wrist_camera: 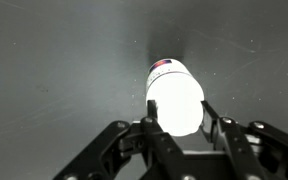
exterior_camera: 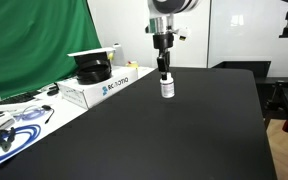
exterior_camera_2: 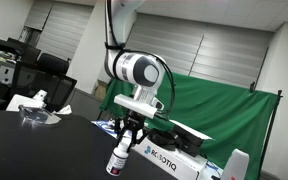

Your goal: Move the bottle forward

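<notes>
As the arm hangs straight down, gripper (exterior_camera: 164, 74): closed on the bottle (exterior_camera: 167, 89), one finger on each side.
bottle: white, roughly upright, mid-desk; resting or just lifted, cannot tell.
desk (exterior_camera: 184, 135): black.
white box (exterior_camera: 104, 86): near bottle, apart, at desk edge.

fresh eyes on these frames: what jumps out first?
The gripper hangs straight down, closed around the top of the small white bottle, alone in the middle of the black table. In the wrist view the bottle fills the gap between the fingers, glaring white. Next comes the green backdrop, with the white box at the table's edge below it.
</notes>
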